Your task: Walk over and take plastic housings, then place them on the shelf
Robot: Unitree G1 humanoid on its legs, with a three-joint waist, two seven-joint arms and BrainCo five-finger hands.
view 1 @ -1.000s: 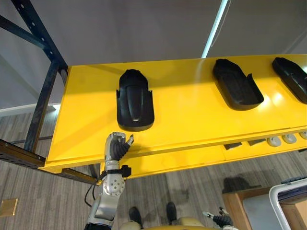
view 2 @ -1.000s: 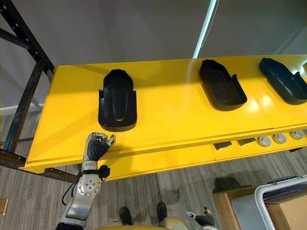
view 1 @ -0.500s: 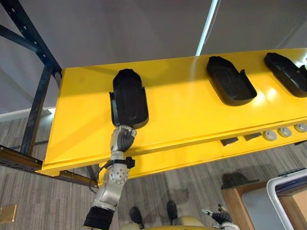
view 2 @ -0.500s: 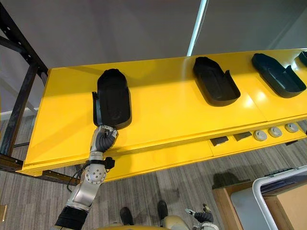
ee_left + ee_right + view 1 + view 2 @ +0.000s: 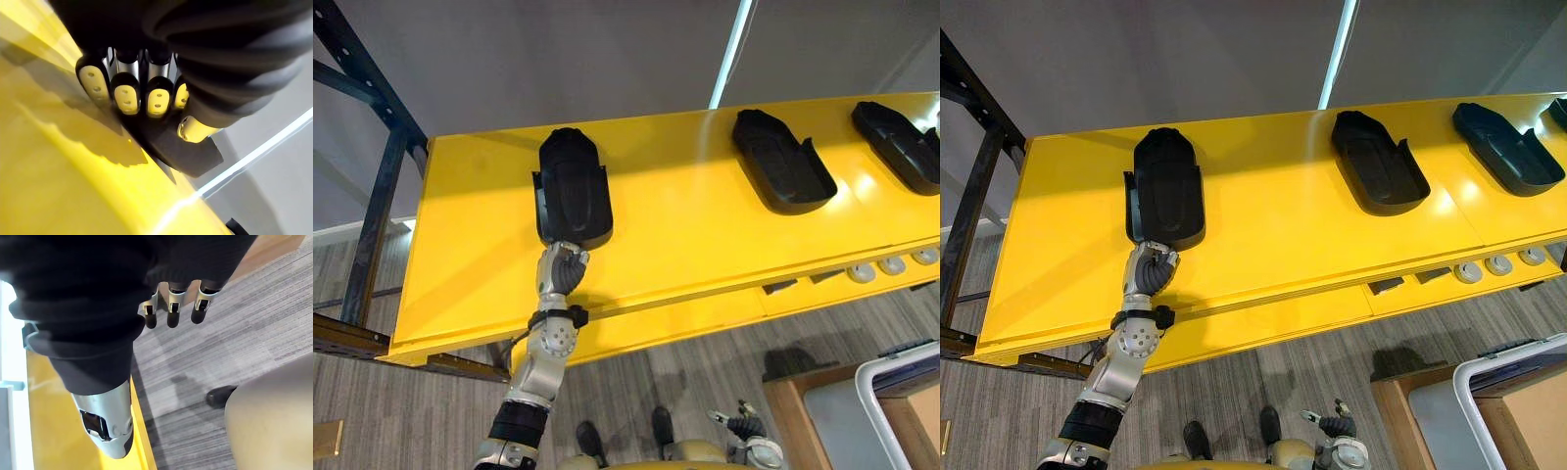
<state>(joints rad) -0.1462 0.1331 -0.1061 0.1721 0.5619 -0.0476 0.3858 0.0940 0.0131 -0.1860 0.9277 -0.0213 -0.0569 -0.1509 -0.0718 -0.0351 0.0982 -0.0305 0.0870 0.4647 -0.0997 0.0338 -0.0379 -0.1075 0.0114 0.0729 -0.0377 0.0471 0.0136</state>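
My left hand (image 5: 564, 270) reaches up to the yellow shelf (image 5: 705, 245), its fingers curled on the near end of the leftmost black plastic housing (image 5: 573, 186), which lies there. A second housing (image 5: 781, 162) and a third housing (image 5: 901, 145) lie farther right. My right hand (image 5: 742, 427) hangs low, fingers relaxed and empty.

The plastic housing (image 5: 573, 186) hides how the left hand (image 5: 563, 271) meets it, and the edge crops another housing (image 5: 901, 144).

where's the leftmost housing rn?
Both eye views: leftmost housing at the left end of the yellow shelf, next housing to its right, left hand against its near edge.
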